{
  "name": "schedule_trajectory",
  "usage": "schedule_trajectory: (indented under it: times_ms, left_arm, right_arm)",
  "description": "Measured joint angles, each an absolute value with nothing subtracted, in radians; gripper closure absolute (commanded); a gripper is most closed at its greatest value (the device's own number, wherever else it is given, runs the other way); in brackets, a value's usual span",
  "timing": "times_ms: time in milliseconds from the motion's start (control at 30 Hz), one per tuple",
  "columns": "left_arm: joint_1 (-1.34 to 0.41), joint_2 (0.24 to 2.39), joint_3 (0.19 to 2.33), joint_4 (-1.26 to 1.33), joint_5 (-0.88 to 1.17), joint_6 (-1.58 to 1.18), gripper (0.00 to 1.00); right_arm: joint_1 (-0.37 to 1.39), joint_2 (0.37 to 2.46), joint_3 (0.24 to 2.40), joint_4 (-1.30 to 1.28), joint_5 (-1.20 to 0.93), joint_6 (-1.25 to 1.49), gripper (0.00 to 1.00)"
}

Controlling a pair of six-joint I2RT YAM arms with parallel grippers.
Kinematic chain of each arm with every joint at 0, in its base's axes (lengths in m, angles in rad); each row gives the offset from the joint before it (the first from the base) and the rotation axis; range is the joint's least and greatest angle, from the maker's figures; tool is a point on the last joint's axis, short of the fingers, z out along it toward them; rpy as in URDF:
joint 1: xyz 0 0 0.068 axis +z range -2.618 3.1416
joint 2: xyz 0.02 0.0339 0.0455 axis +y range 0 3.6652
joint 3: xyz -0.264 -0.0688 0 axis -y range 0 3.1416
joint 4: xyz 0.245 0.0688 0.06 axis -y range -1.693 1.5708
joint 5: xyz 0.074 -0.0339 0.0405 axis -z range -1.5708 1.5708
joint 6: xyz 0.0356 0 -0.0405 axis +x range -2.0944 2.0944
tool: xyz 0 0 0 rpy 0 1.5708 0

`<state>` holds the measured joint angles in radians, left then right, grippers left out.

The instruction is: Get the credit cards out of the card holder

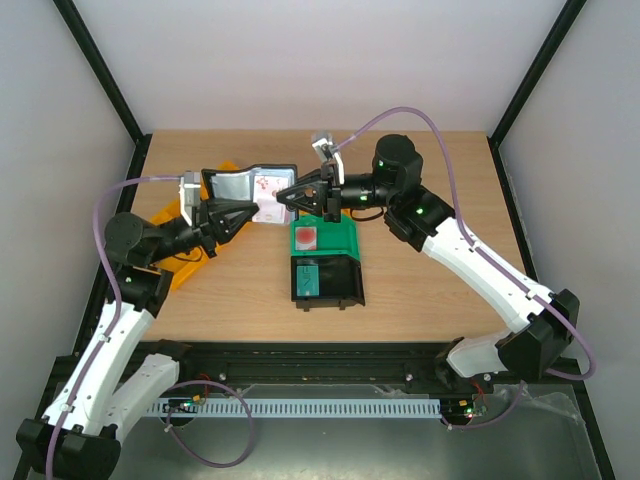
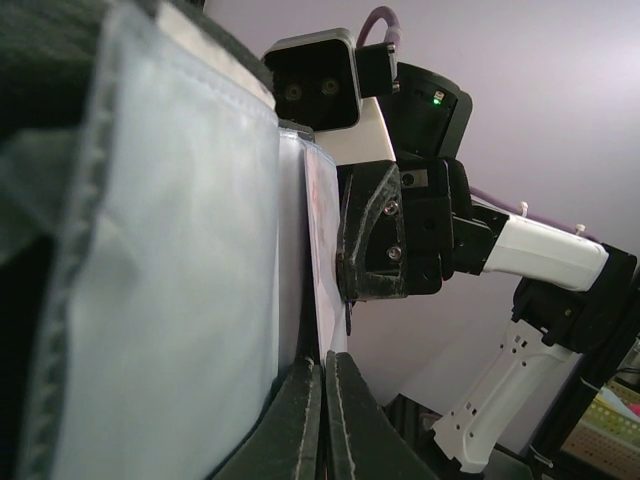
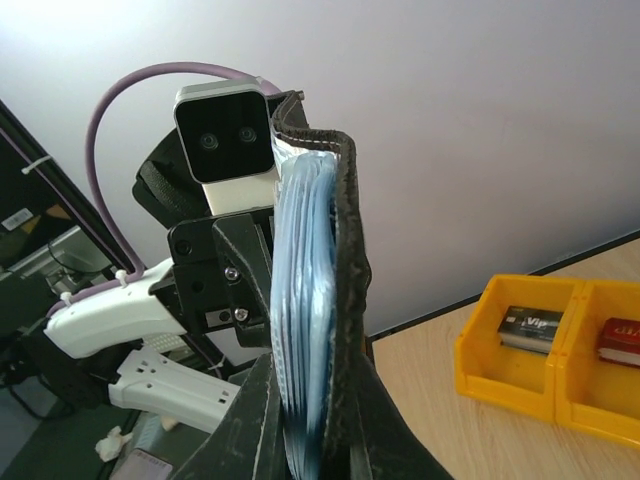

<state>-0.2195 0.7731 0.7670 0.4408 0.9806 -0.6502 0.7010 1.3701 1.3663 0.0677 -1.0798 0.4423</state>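
Note:
The black card holder hangs open above the table between my two grippers, its blue-grey lining facing up. A pale card with pink marks lies in its right half. A red card shows in a yellow bin. My left gripper is shut on the pale card with pink marks; in the left wrist view its fingers pinch a thin pale sheet beside the lining. My right gripper is shut on the holder's right half; the right wrist view shows the blue sleeves and the black cover between its fingers.
A green bin holding a pale card with a red spot sits under the right gripper. A black bin with a teal card stands in front of it. Yellow bins stand at the left, also in the right wrist view.

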Motion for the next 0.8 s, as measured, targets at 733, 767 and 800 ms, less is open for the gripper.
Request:
schedule_trajectory:
  times_ms: [733,767,800]
  left_arm:
    - [-0.208,0.783,0.781,0.442,0.949,-0.635,0.98]
    - [-0.208,0.783,0.781,0.442,0.95,-0.636,0.98]
    - [-0.208,0.782,0.781,0.442,0.95,-0.635,0.98]
  right_arm:
    - [0.712,1.374,1.366,0.111,-1.086,0.506,0.79]
    - [0.712,1.374,1.366,0.105,-1.084,0.5,0.81]
    - [0.712,1.374,1.366,0.099,-1.081,0.494,0.82]
